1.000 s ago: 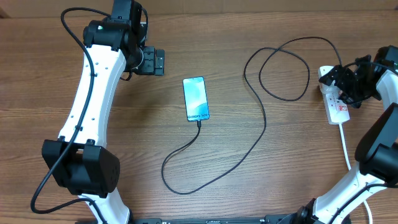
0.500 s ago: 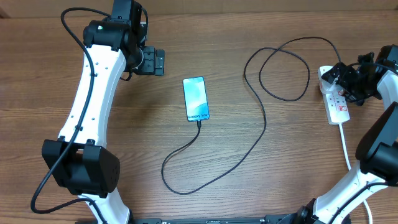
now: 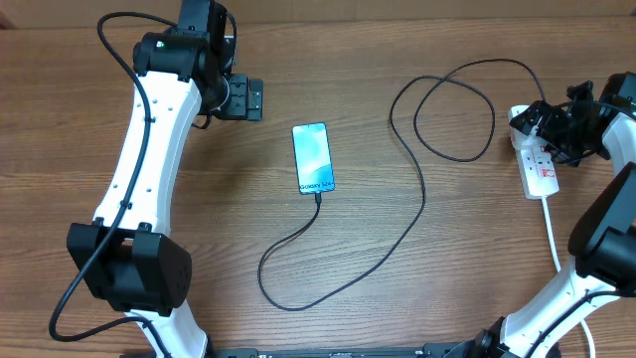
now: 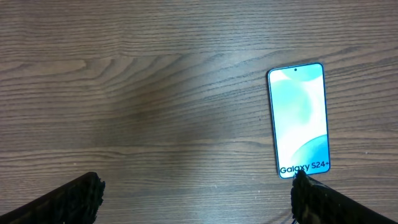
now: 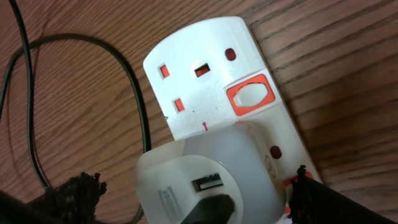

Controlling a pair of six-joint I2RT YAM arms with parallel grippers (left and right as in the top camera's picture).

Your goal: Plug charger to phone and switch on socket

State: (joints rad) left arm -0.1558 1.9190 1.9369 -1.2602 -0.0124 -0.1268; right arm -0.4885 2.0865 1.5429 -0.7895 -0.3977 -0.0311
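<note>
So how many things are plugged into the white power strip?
1: a white adapter block sits in the white power strip, next to its empty end outlet. The right claw hides part of the strip overhead, so more could be hidden.

You have one phone [image 3: 313,158] on the one tabletop [image 3: 199,249], along with one black cable [image 3: 422,189], one white power strip [image 3: 540,171] and one white cord [image 3: 552,234]. Count two end effectors: the left end effector [image 3: 254,97] and the right end effector [image 3: 556,134]. In the right wrist view, the power strip shows you one empty outlet [image 5: 186,81] with three slots, one red-ringed switch [image 5: 250,96], two small red dots and one white plug block [image 5: 211,168] with a single port.
</note>
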